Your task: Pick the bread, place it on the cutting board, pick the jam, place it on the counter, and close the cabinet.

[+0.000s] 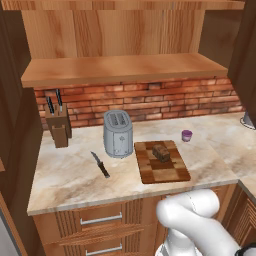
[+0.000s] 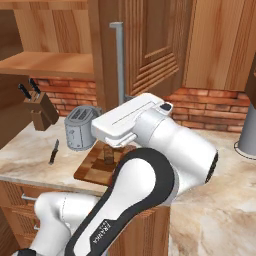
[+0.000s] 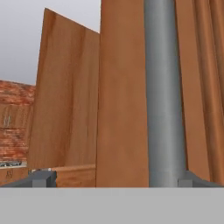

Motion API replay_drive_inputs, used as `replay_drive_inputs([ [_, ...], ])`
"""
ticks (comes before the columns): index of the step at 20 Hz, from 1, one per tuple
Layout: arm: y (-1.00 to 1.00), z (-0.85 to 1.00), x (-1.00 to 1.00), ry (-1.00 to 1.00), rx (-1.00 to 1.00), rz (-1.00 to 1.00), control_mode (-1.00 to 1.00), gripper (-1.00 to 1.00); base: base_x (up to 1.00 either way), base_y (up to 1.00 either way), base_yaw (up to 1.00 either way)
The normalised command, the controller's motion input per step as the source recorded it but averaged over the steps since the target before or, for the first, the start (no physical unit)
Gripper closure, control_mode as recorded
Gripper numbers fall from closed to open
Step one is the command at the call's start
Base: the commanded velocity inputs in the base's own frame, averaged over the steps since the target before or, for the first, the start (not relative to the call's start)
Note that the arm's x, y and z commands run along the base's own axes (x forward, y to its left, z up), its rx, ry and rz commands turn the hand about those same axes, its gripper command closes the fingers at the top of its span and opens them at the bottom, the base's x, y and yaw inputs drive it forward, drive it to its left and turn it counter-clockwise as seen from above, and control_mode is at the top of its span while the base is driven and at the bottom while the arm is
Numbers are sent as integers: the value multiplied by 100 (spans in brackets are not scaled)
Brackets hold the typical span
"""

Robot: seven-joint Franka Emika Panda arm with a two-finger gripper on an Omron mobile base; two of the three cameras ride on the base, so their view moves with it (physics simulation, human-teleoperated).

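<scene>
Left base view. The bread (image 1: 161,152), a dark brown loaf chunk, rests on the patchwork cutting board (image 1: 162,167), toward the board's 12 o'clock edge. The purple jam (image 1: 186,135) jar stands on the beige marbled counter (image 1: 70,175), just beyond the board's corner at about 1 o'clock from the bread. A silver toaster (image 1: 118,133) sits at the board's 9 o'clock, a black-handled knife (image 1: 100,164) lies at 8 o'clock from the toaster, and a wooden knife block (image 1: 58,125) stands against the brick wall at 10 o'clock. The shelf above is bare, so steps 1 through 4 of the task appear done.

Right base view. The cabinet (image 2: 150,50) door stands ajar, its panelled front toward the camera, its vertical grey bar handle (image 2: 117,60) at 12 o'clock from the arm's white wrist. The arm hides part of the cutting board (image 2: 87,170); the toaster (image 2: 80,127) sits at its 10 o'clock.

Hand view. The gripper (image 3: 118,180) faces the door, its 2 dark fingertips (image 3: 41,178) spread wide, touching nothing. The handle (image 3: 165,92) rises just inside the tip at 4 o'clock. By this evidence only closing the cabinet remains, and the hand is placed to push or hook the door.
</scene>
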Motion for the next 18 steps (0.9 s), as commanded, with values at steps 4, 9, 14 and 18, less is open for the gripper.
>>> replay_drive_inputs([
  [4, 47, 0, 0, 0, 0, -16, -100, -100, 0, 0, 0],
  [9, 42, 0, 0, 0, 0, -13, -100, -100, 0, 0, 0],
  [14, 34, 0, 1, 0, 0, -8, -100, -100, 0, 0, 0],
  [18, 23, 0, 23, 0, 0, 0, -100, -100, 0, 0, 0],
])
